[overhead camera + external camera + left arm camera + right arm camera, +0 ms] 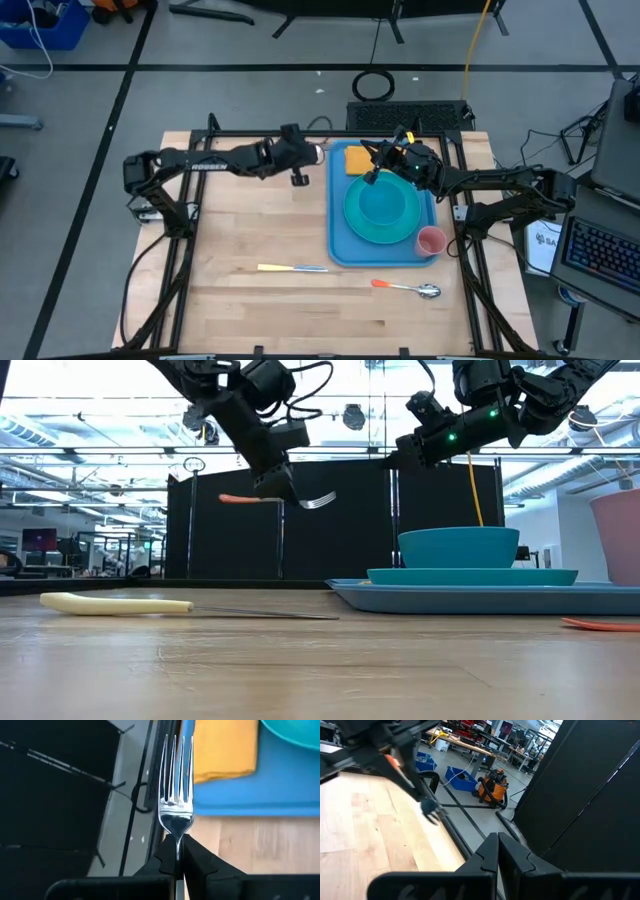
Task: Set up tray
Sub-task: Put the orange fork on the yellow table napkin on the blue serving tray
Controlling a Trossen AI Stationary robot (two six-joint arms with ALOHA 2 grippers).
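Note:
My left gripper (pixel 306 154) hangs above the table just left of the blue tray (pixel 338 240) and is shut on a fork (pixel 300 500) with an orange handle (pixel 234 499). In the left wrist view the fork's tines (pixel 176 775) point toward the tray's far left corner and the yellow-orange napkin (pixel 225 750). My right gripper (pixel 372 170) is shut and empty, high above the tray's far part near the napkin (pixel 356 158). A turquoise plate (pixel 383 212) with a bowl (pixel 458 547) on it rests on the tray, and a pink cup (pixel 431 241) stands at the tray's near right corner. My left gripper pinches the fork's neck (pixel 177 839), just behind the tines, between its two fingers. The fingers come slanting down from the table's left, and the fork runs along them. The fork is lifted clear and level, tines toward the tray and handle sticking out toward the table's left.
A knife (pixel 292 268) with a cream handle lies on the bare wood near the tray's near left corner. A spoon (pixel 405 288) with an orange handle lies just in front of the tray's near edge. Bare wood lies left of the tray.

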